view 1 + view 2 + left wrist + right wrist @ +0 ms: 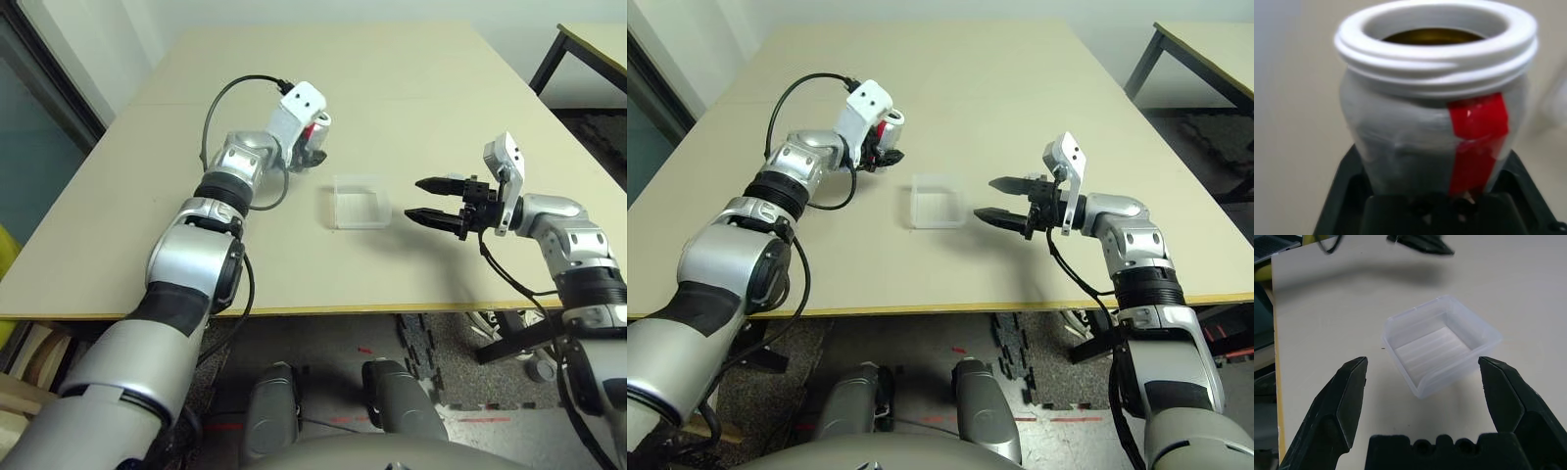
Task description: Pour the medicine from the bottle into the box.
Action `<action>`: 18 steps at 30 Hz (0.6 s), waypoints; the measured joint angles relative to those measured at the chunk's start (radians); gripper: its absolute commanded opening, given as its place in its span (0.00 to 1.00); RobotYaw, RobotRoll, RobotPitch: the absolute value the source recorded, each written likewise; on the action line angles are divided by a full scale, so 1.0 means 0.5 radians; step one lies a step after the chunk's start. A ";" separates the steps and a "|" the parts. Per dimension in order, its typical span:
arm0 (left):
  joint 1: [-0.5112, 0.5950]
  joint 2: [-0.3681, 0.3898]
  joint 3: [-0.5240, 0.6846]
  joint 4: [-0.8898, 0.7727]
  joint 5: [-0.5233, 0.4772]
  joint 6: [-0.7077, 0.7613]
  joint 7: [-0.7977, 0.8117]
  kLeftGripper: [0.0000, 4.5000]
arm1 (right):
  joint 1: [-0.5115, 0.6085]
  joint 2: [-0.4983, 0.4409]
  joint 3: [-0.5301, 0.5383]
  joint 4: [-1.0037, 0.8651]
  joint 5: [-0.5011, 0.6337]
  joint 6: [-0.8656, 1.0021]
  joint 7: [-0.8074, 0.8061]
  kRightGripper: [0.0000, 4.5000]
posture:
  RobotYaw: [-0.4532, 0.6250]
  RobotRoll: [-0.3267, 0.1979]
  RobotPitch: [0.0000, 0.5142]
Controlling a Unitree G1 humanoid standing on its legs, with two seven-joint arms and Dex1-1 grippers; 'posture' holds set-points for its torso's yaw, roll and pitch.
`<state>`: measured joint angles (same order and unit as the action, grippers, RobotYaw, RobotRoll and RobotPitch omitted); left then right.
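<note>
The left gripper point(1425, 196) is clamped tight around the bottle point(1435, 93), silvery-white with a red stripe, uncapped, held above the table point(411, 78) just left of the clear box point(360, 202). The right gripper point(427, 200) hangs spread wide and empty, just right of the box.

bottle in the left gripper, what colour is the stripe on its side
Red, a vertical strip on the silvery-white bottle; clearest in the left wrist view.

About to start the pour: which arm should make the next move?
Left. The left gripper is shut on the bottle, its mouth open, just beyond the box. The right gripper is open and empty beside the box, able only to steady it.
</note>
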<state>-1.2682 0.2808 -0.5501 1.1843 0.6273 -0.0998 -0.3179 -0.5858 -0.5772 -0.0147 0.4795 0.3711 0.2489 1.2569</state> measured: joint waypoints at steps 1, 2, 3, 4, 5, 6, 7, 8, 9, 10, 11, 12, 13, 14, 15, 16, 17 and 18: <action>-0.058 0.019 -0.179 0.022 0.196 -0.107 0.158 0.62 | 0.001 0.000 0.000 0.000 0.000 0.000 0.000 1.00 | 0.27 0.62 0.10; -0.143 0.006 -0.353 0.049 0.376 -0.215 0.289 0.62 | 0.001 0.000 0.000 0.000 0.000 0.003 0.000 1.00 | 0.27 0.62 0.10; -0.219 -0.023 -0.463 0.074 0.494 -0.307 0.368 0.62 | 0.001 0.001 0.000 0.000 0.000 0.004 0.000 1.00 | 0.27 0.62 0.10; -0.276 -0.060 -0.538 0.091 0.575 -0.376 0.417 0.62 | 0.001 0.005 0.001 -0.002 0.001 0.004 0.000 1.00 | 0.26 0.62 0.10; -0.324 -0.102 -0.636 0.106 0.667 -0.449 0.473 0.62 | 0.000 0.008 0.001 -0.005 0.001 0.004 0.000 1.00 | 0.25 0.62 0.11; -0.351 -0.144 -0.729 0.117 0.753 -0.510 0.523 0.62 | 0.001 0.010 0.001 -0.006 0.001 0.006 -0.001 1.00 | 0.24 0.62 0.11; -0.356 -0.181 -0.807 0.128 0.828 -0.560 0.566 0.62 | 0.001 0.013 0.001 -0.008 0.001 0.007 -0.003 1.00 | 0.24 0.62 0.11; -0.358 -0.218 -0.896 0.164 0.916 -0.607 0.617 0.62 | 0.003 0.015 0.001 -0.011 0.002 0.010 -0.007 1.00 | 0.23 0.62 0.11; -0.358 -0.233 -0.950 0.185 0.970 -0.634 0.643 0.62 | 0.008 0.015 -0.001 -0.016 0.003 0.013 -0.011 1.00 | 0.23 0.62 0.11; -0.361 -0.241 -0.987 0.199 1.011 -0.647 0.668 0.62 | 0.017 0.015 -0.002 -0.019 0.005 0.020 -0.015 1.00 | 0.23 0.62 0.11; -0.378 -0.253 -1.025 0.229 1.050 -0.656 0.690 0.62 | 0.031 0.015 -0.003 -0.027 0.008 0.030 -0.024 1.00 | 0.22 0.62 0.11; -0.404 -0.264 -1.062 0.256 1.090 -0.659 0.705 0.62 | 0.046 0.015 -0.005 -0.039 0.010 0.039 -0.034 1.00 | 0.22 0.62 0.11; -0.433 -0.269 -1.091 0.263 1.128 -0.660 0.717 0.62 | 0.062 0.015 -0.006 -0.058 0.016 0.044 -0.045 1.00 | 0.22 0.62 0.11; -0.452 -0.277 -1.110 0.266 1.150 -0.661 0.723 0.62 | 0.072 0.016 -0.008 -0.076 0.019 0.049 -0.051 1.00 | 0.22 0.62 0.11; -0.471 -0.290 -1.125 0.274 1.175 -0.661 0.727 0.62 | 0.081 0.017 -0.012 -0.102 0.026 0.058 -0.059 1.00 | 0.22 0.62 0.11; -0.477 -0.295 -1.130 0.280 1.184 -0.661 0.728 0.62 | 0.085 0.018 -0.016 -0.112 0.030 0.064 -0.067 1.00 | 0.22 0.62 0.11; -0.478 -0.296 -1.131 0.291 1.184 -0.661 0.727 0.62 | 0.089 0.018 -0.020 -0.122 0.034 0.069 -0.074 1.00 | 0.22 0.62 0.11; -0.478 -0.296 -1.129 0.309 1.182 -0.660 0.724 0.62 | 0.093 0.018 -0.024 -0.129 0.041 0.074 -0.077 1.00 | 0.22 0.62 0.12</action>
<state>-1.5071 0.1327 -1.1148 1.3390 1.2183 -0.4300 0.0440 -0.5395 -0.5684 -0.0268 0.4150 0.3913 0.2861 1.2183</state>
